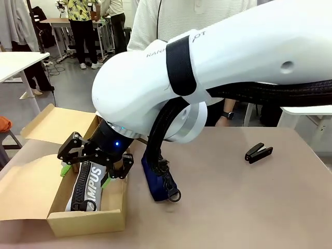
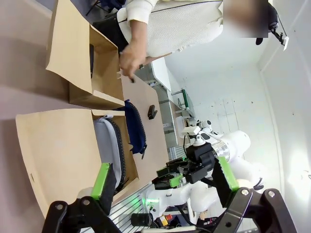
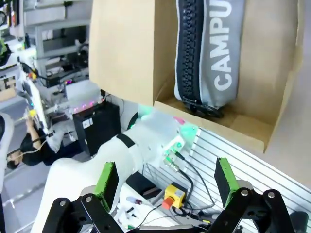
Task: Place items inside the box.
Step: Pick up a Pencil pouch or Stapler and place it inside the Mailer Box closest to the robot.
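The open brown box sits at the table's near left, its flap lid lying flat to the left. Inside lies the grey "CAMPUS" pencil case with its black zipper. My right gripper hovers just above this case, open, holding nothing. In the right wrist view the gripper looks down at the grey case against the box wall. A navy case leans beside the box and a black stapler lies at the right. My left gripper is open and empty, well away from the box.
A second cardboard box stands behind the first, with a person's hand close to it. The person stands at the far edge. My right arm's big white body spans the table's middle. Bare tabletop lies at the near right.
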Available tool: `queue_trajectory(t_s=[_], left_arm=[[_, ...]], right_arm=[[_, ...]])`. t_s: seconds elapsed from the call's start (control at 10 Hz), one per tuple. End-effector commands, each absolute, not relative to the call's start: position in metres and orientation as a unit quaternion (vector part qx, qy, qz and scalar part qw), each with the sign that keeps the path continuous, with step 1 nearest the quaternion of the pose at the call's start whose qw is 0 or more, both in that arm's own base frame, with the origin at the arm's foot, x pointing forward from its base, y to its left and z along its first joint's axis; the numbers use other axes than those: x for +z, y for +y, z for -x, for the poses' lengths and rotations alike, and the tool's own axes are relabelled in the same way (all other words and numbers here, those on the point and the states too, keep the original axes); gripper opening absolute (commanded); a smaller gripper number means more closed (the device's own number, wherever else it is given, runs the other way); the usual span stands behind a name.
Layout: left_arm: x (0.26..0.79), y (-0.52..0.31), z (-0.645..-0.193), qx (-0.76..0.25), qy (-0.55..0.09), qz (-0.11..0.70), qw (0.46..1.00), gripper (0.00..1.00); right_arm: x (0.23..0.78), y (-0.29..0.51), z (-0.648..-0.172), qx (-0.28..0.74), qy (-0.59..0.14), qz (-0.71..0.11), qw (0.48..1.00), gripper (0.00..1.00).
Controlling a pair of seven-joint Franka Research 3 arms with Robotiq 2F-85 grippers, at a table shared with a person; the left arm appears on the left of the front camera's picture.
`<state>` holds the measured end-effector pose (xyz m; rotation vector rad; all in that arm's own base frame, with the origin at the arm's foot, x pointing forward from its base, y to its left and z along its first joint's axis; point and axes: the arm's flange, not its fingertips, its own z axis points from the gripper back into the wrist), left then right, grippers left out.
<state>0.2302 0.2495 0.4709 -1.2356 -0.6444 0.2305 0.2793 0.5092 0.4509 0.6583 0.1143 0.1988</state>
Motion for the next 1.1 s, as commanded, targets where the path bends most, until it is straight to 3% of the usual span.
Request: queue_trajectory(t_s=[0.0, 0.4, 0.5, 0.7, 1.0], left_arm=[[0.472, 0.249, -0.231, 0.098, -0.304, 0.571, 0.756, 1.00], [0.472, 0.249, -0.231, 0.098, -0.304, 0.571, 0.756, 1.00], [0.472, 0.249, -0.231, 0.098, -0.304, 0.571, 0.756, 1.00], [0.472, 0.249, -0.231, 0.098, -0.304, 0.571, 0.756, 1.00], [0.472, 0.249, -0.231, 0.098, -0.304, 0.571, 0.756, 1.00]], right_arm=[[0.455, 0.481, -0.278, 0.102, 0.063, -0.329, 0.937, 1.00], [0.510, 0.278, -0.264, -0.029, -0.009, -0.465, 0.885, 1.00], [0.511, 0.230, -0.257, -0.063, -0.015, -0.507, 0.859, 1.00], [0.507, 0.163, -0.241, -0.038, -0.016, -0.591, 0.806, 1.00], [0.489, 0.092, -0.234, -0.077, -0.008, -0.628, 0.775, 1.00]])
